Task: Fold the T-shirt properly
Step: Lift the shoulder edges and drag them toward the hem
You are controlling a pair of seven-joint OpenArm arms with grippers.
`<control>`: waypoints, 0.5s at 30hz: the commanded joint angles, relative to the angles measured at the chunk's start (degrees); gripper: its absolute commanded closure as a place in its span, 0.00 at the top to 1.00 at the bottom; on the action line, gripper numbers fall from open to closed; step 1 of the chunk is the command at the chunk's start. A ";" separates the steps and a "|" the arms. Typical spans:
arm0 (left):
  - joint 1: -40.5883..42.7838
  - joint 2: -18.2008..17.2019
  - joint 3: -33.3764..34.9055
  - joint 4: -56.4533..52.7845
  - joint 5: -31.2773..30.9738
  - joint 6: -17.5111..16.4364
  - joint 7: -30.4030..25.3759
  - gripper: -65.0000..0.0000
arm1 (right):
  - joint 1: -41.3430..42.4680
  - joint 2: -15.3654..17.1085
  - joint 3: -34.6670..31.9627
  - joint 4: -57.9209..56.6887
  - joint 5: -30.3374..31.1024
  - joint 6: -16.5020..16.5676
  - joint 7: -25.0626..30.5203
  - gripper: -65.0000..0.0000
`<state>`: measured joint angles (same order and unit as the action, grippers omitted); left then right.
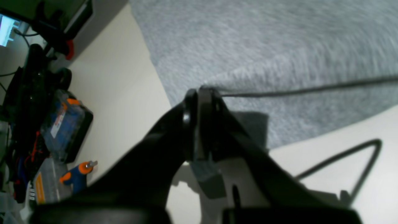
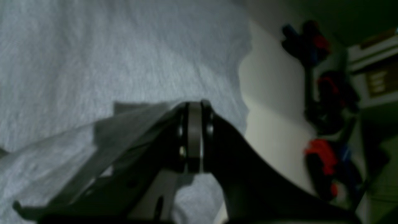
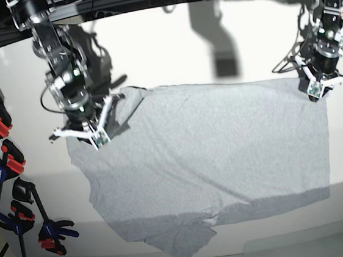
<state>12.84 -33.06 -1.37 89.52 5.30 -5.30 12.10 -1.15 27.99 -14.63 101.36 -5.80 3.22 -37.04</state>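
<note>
T-shirt (image 3: 212, 161), grey and plain side up, lies spread across my white table (image 3: 169, 49), one sleeve toward the near edge. My right gripper (image 3: 96, 136) pinches its far left corner; my left gripper (image 3: 314, 93) pinches the far right corner. Clamps (image 3: 6, 161) lie at the table's left edge.

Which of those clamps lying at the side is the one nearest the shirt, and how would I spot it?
Start from the grey T-shirt spread across the pale table, then look past its lower corner on the base view's left. A row of clamps lies along that table edge; the one meant is the lowest clamp. It alone points its blue handles toward the shirt's hem.
</note>
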 commanded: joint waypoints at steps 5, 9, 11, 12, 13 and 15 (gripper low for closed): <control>-3.72 -0.98 -0.39 -3.87 -3.52 0.74 -1.68 0.00 | 7.30 -4.50 0.37 -8.57 0.04 1.03 4.13 0.00; -5.92 -0.52 -0.37 -6.12 -3.48 0.70 -1.97 0.00 | 13.20 -7.45 0.37 -16.50 0.04 1.44 4.61 0.00; -7.28 0.17 -0.39 -7.21 -3.50 0.11 -1.97 0.00 | 16.59 -8.70 0.37 -20.92 0.04 1.51 4.63 0.00; -8.00 0.68 -0.39 -7.85 -3.48 -0.90 -2.01 0.00 | 18.36 -9.38 0.37 -23.21 0.04 1.49 4.61 0.00; -8.72 1.20 -0.37 -8.63 -3.48 -2.05 -1.97 0.00 | 20.13 -9.94 0.37 -25.49 0.04 1.49 4.59 0.00; -10.23 2.43 -0.28 -10.40 -3.48 -5.09 -1.97 0.00 | 23.58 -11.04 0.37 -29.86 0.04 1.49 4.55 0.00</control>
<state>3.40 -29.76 -1.39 78.26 1.91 -10.92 11.55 20.47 16.67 -14.57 70.48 -5.56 5.13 -34.00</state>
